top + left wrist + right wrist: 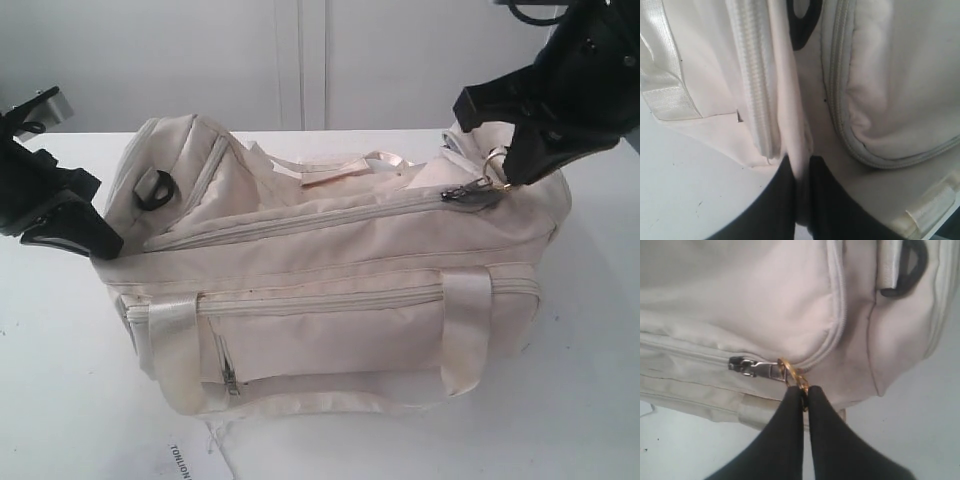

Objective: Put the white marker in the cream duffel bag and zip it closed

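The cream duffel bag (330, 290) lies lengthwise on the white table, its curved top zip drawn across to the right end. My right gripper (505, 175) is shut on the gold ring pull (792, 372), which hangs off the metal slider (747, 366) at that end. At the bag's left end, my left gripper (105, 248) is shut on a fold of cream fabric (799, 145) between the side zip (755, 90) and the end panel. The white marker is out of view.
A white printed paper tag (195, 460) lies on the table in front of the bag. Black end rings (155, 190) sit at the bag's ends. Shiny cream straps (465, 330) wrap the front. A pale wall stands behind the table.
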